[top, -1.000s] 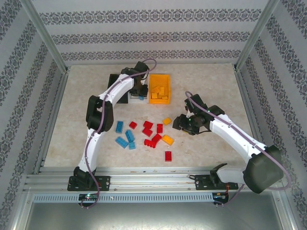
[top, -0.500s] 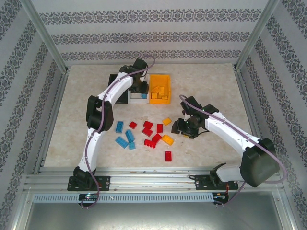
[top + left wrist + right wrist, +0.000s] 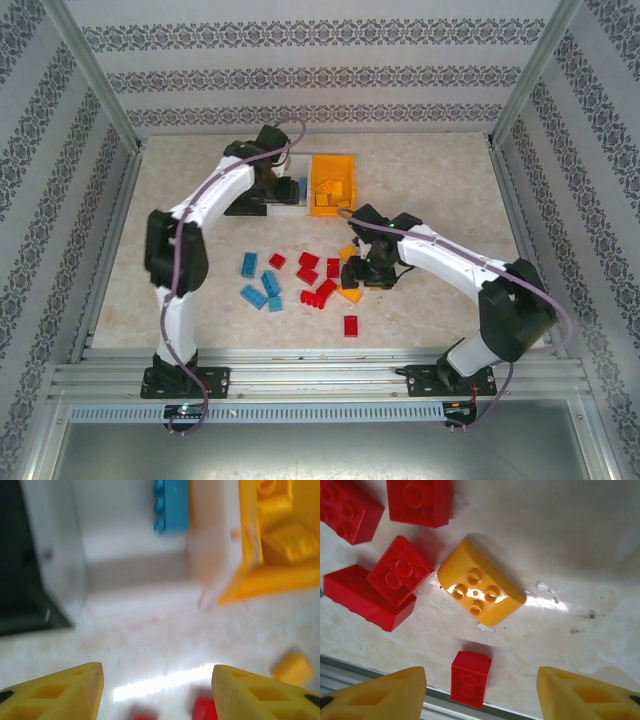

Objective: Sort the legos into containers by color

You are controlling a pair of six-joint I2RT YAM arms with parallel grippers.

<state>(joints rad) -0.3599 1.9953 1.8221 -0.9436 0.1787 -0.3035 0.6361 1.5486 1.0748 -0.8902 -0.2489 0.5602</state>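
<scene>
Left end effector (image 3: 157, 682) with jaws apart and empty, just short of the near wall of the white bin (image 3: 135, 567); one blue brick (image 3: 171, 505) inside. Black bin (image 3: 20, 580) on its left, orange bin (image 3: 250, 580) with orange bricks (image 3: 285, 540) on its right. Right end effector (image 3: 480, 680) with jaws apart and empty, above a curved orange brick (image 3: 480, 590) on the tabletop (image 3: 440, 180), red bricks (image 3: 397, 575) just beside. Loose blue bricks (image 3: 262, 288) farther left.
</scene>
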